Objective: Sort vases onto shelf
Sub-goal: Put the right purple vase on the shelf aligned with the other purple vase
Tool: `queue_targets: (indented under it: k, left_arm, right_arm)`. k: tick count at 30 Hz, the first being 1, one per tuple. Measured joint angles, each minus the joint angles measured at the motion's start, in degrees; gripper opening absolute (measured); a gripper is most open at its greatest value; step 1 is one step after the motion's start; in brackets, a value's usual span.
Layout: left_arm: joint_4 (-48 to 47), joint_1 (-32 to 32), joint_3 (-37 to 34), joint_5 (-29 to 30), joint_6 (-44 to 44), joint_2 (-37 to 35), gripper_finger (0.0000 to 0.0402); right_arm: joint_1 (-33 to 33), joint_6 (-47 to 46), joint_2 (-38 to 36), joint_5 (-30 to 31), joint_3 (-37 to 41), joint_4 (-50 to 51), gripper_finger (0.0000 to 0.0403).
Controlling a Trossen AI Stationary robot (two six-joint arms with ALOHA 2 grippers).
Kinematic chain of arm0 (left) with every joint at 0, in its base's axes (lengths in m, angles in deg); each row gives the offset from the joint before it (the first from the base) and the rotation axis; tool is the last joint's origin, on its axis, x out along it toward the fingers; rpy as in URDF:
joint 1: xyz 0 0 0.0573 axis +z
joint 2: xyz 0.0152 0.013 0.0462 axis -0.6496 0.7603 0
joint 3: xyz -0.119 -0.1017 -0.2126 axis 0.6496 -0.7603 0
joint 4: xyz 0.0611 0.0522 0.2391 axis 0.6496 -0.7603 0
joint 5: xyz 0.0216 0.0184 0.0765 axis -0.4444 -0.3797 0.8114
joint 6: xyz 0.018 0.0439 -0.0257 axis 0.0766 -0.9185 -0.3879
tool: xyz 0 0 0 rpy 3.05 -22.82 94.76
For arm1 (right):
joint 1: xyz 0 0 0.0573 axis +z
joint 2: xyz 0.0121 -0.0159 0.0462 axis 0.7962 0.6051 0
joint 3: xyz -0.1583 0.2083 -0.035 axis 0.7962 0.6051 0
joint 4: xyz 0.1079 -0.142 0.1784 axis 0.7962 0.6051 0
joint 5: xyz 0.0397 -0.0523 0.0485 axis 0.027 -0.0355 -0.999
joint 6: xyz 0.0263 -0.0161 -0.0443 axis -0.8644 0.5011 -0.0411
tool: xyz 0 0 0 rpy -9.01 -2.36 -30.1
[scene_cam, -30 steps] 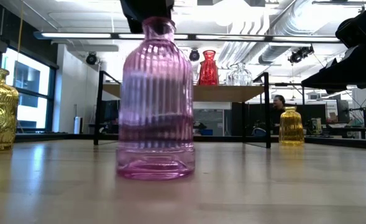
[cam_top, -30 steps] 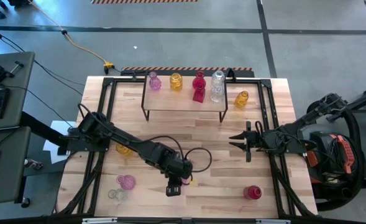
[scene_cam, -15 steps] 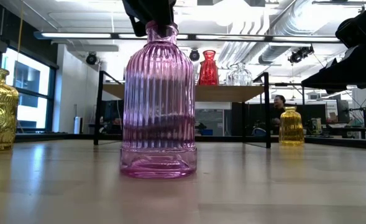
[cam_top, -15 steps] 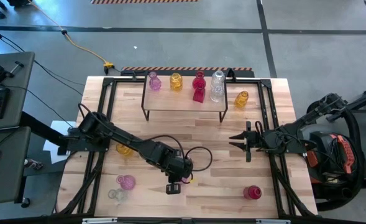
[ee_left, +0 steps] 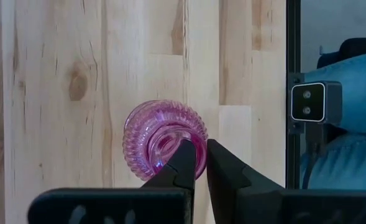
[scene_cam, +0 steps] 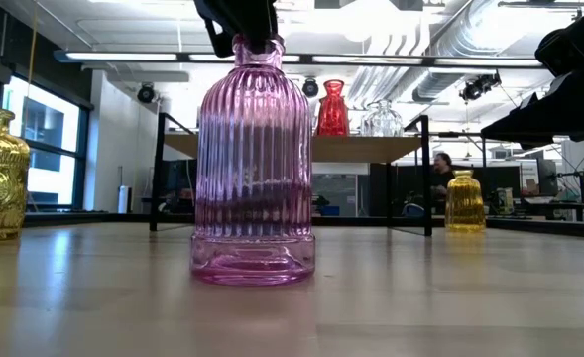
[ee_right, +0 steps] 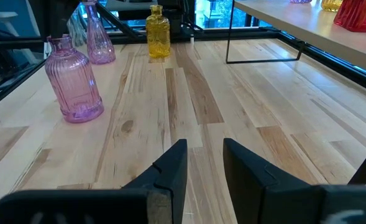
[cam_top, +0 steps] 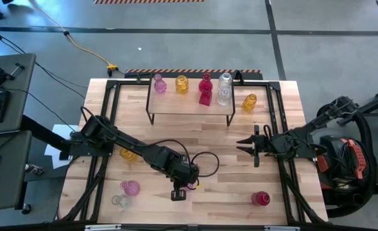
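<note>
A pink ribbed vase point(scene_cam: 252, 169) stands upright on its base on the wooden table, near the front middle. My left gripper point(ee_left: 201, 158) comes down on its top and is shut on it. My right gripper point(cam_top: 243, 145) waits open above the table's right side, holding nothing. The shelf point(cam_top: 190, 106) stands at the far middle and carries a pink vase point(cam_top: 158, 83), a yellow vase point(cam_top: 181, 83), a red vase point(cam_top: 205, 90) and a clear vase point(cam_top: 224, 88). My left gripper pinches the wall of the vase's mouth rim point(ee_left: 198, 146), one finger point(ee_left: 184, 158) inside the opening and the other finger point(ee_left: 223, 165) outside. The fingers come steeply from above. The vase stays upright with its base point(scene_cam: 252, 270) on the table.
A yellow vase point(cam_top: 249, 101) stands on the table right of the shelf, and another yellow vase point(cam_top: 128, 154) under my left arm. A pink vase point(cam_top: 130, 187) and a clear vase point(cam_top: 119, 201) sit near the front left, a red vase point(cam_top: 260, 198) at the front right.
My left gripper has shut on the pink vase's mouth rim without travelling. The vase has shifted a little along the table as the fingers closed and still stands upright.
</note>
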Motion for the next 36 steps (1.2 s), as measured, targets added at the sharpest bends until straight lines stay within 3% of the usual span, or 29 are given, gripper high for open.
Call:
queue_targets:
  k: [16,36]
  left_arm:
    - [-8.30,-0.48,4.12,0.24,-1.09,-0.15,0.0008]
    - [-12.55,-0.26,4.42,1.90,-0.96,-1.56,0.0007]
  right_arm:
    - [0.02,0.00,-0.02,-0.01,0.00,0.21,0.0087]
    - [0.00,0.00,-0.02,0.00,0.00,0.21,0.0087]
